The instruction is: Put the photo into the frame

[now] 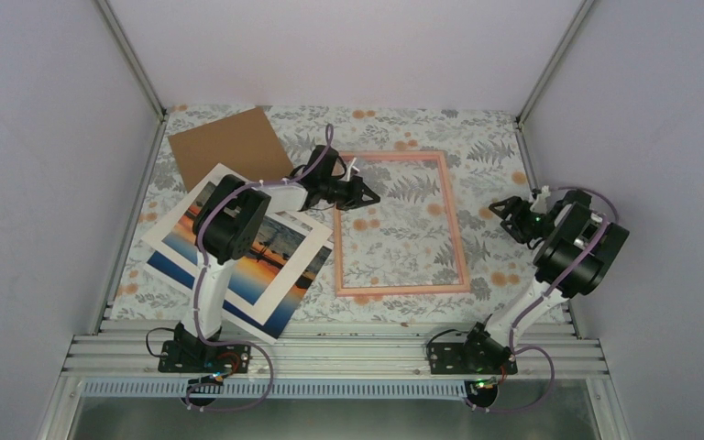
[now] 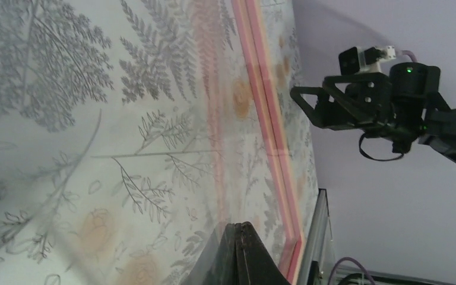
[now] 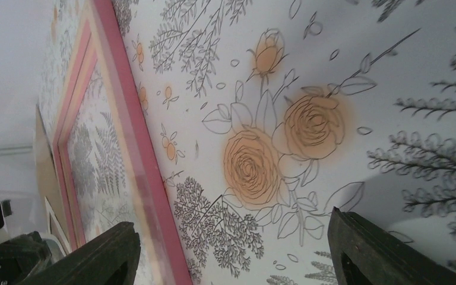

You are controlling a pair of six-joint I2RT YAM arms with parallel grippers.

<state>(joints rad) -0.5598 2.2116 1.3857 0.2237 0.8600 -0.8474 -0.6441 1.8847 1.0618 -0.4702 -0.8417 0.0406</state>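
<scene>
Two arms are in shot, and I can read both tools. My left arm rises from its base at the near edge, with its elbow raised above the photo (image 1: 280,246), and the forearm then runs right towards the frame (image 1: 459,229). The left gripper (image 1: 365,195) points right, its tip just inside the frame's left rail near the far left corner. On the left wrist camera its fingers are pressed together with nothing between them.

My right arm is folded up, elbow pushed out towards the right wall, wrist turned back to the left. The right gripper (image 1: 504,209) sits low over the floral tablecloth (image 1: 394,119), outside the frame's right rail. Its jaws stand wide apart and empty; only roses and leaves show between them on the right wrist camera.

The frame lies flat in the middle of the table, with the cloth pattern visible through it. The photo lies tilted on the left side under the white mat board (image 1: 172,235), outside the frame. The mat's right corner is just beside the left rail; I cannot tell whether they touch. A brown cardboard sheet (image 1: 229,145) lies beyond the mat.
</scene>
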